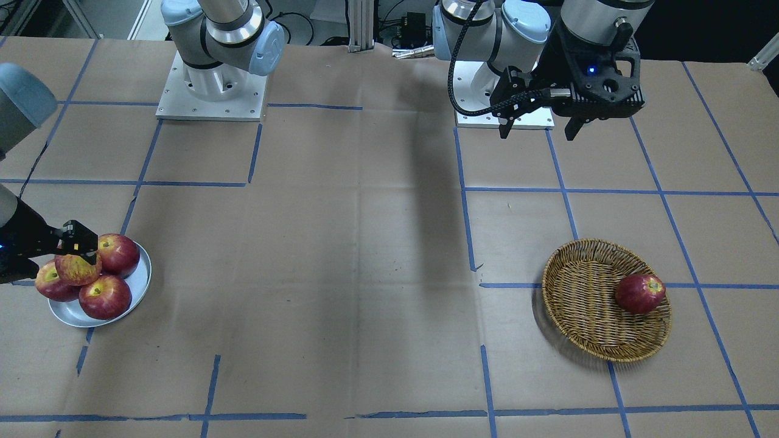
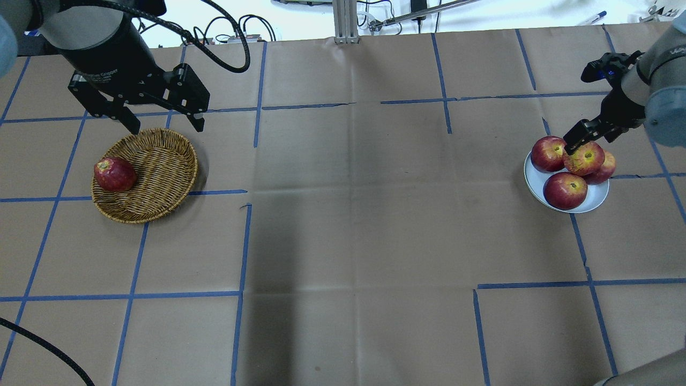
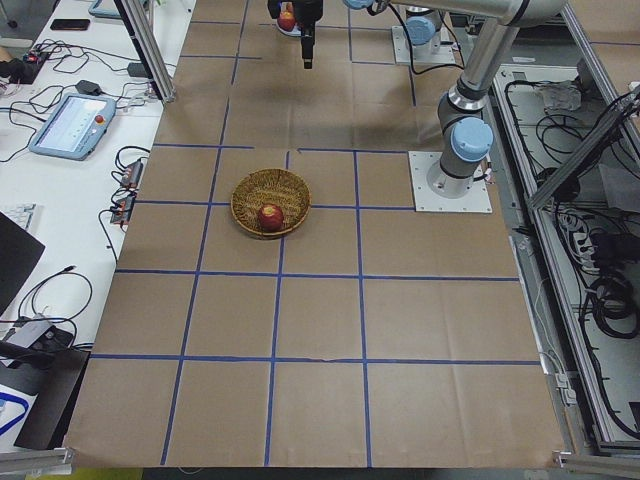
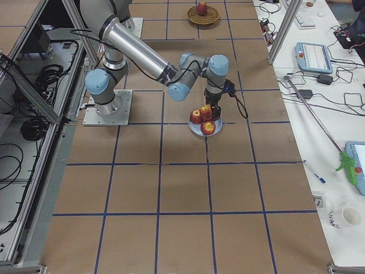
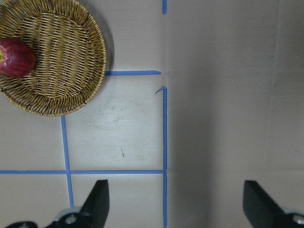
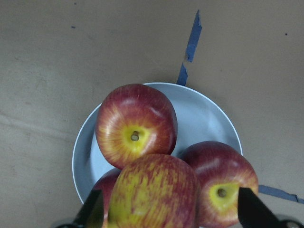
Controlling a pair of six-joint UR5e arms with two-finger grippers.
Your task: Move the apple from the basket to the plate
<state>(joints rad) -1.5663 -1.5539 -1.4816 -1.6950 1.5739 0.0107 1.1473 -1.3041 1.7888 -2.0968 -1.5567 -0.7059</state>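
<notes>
Apple [image 6: 154, 192]: perched on three darker apples [image 6: 135, 128] on plate [image 6: 204, 114], directly between right gripper [image 6: 172, 209] fingers.
Right gripper: spread wide, straddling apple; wrist view shows gaps on both sides, nothing held.
Plate: four apples in total.
Basket [image 2: 161, 161]: well apart from plate; holds one dark apple [image 2: 114, 174].
Left gripper [image 2: 166, 127]: wide open, empty, far from plate.
Risk (judged): perched apple may roll as the gripper retracts.

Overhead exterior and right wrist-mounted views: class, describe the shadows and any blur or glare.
Overhead exterior: a broad soft shadow band runs down the table's middle, and the basket casts a shadow to its right. Right wrist-mounted: the streaked apple nearest the lens looks slightly soft; the plate shows no harsh glare.
</notes>
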